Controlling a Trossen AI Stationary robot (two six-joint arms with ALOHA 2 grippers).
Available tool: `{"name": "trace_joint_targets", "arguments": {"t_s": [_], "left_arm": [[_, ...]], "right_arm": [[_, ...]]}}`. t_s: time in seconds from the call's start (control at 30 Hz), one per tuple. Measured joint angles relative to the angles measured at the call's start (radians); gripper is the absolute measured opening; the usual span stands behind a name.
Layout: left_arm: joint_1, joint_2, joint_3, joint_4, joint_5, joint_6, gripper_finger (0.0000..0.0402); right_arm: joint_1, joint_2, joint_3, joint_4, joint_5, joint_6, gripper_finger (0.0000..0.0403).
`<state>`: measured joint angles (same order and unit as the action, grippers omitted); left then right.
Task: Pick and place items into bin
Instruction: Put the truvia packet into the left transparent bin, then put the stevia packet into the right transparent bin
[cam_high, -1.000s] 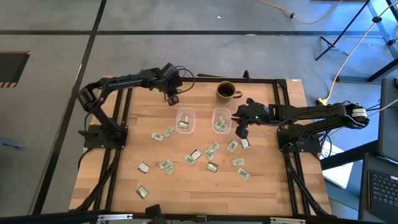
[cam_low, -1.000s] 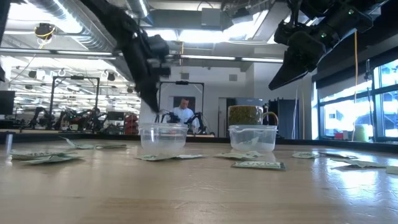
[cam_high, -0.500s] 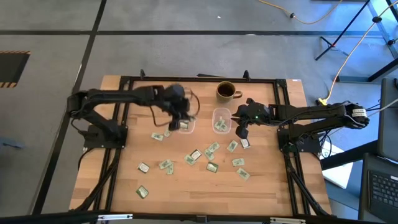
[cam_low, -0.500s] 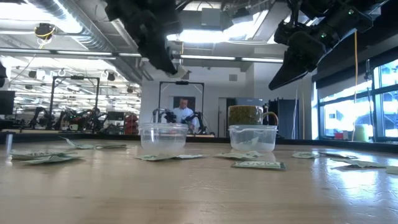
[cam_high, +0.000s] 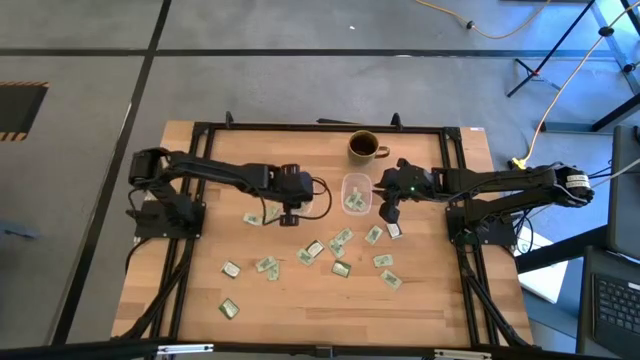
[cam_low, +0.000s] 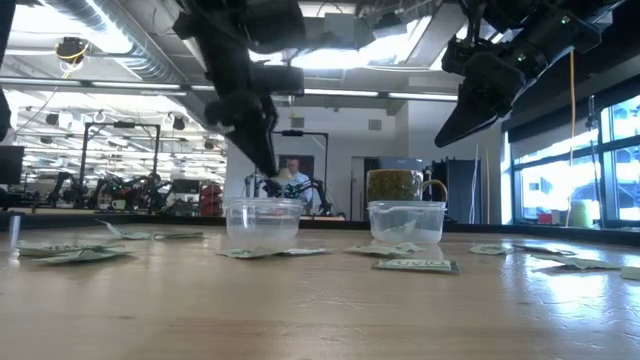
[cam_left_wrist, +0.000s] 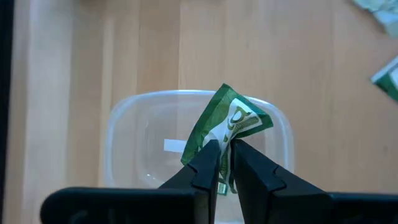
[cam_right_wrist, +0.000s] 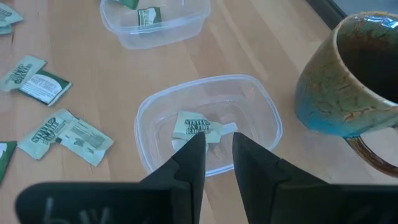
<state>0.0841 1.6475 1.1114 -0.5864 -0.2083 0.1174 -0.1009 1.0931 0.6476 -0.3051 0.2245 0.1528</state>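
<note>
My left gripper (cam_left_wrist: 225, 163) hangs over the left clear bin (cam_left_wrist: 124, 115) and is shut on a crumpled green and white packet (cam_left_wrist: 233, 118). In the high view this gripper (cam_high: 290, 200) covers that bin; in the low view it (cam_low: 265, 155) hovers just above the bin's rim (cam_low: 263, 207). My right gripper (cam_right_wrist: 219, 155) is open and holds nothing, hovering beside the right bin (cam_high: 355, 193), where a packet (cam_right_wrist: 197, 127) lies flat. More packets (cam_high: 340, 240) lie scattered on the wood. My left gripper pinches the packet between its two fingertips (cam_left_wrist: 205, 168), at the packet's end nearest the gripper (cam_left_wrist: 219, 137). The fingers point down from above. The packet is bent and juts past the fingertips, lifted clear over the bin's opening.
A brown glazed mug (cam_high: 364, 146) stands beyond the right bin, close to my right gripper (cam_high: 388, 207). Loose packets spread over the middle and near part of the table (cam_high: 200, 290), some beside the left bin (cam_high: 252, 218). A black frame borders the table. People and equipment show far behind.
My left arm has swung from near the table's far edge toward the near edge, so that its gripper now hangs over the left bin with the packet still in its fingers. The right arm has kept still.
</note>
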Motion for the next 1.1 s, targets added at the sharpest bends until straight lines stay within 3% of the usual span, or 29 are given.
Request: {"name": "trace_joint_targets", "arguments": {"t_s": [0.27,0.63,0.83,1.1], "left_arm": [[0.004,0.069,0.000,-0.009,-0.088,-0.003,0.0055],[0.009,0.062,0.000,-0.021,-0.115,0.009,0.0089],[0.010,-0.038,0.000,-0.028,-0.190,-0.017,0.0089],[0.008,-0.230,0.000,-0.006,-0.096,-0.055,0.0093]], "right_arm": [[0.000,0.000,0.000,-0.001,0.000,-0.001,0.0085],[0.000,0.000,0.000,0.000,0.000,-0.002,0.0085],[0.000,0.000,0.000,0.000,0.000,-0.003,0.0085],[0.000,0.000,0.000,0.000,0.000,-0.003,0.0085]]}}
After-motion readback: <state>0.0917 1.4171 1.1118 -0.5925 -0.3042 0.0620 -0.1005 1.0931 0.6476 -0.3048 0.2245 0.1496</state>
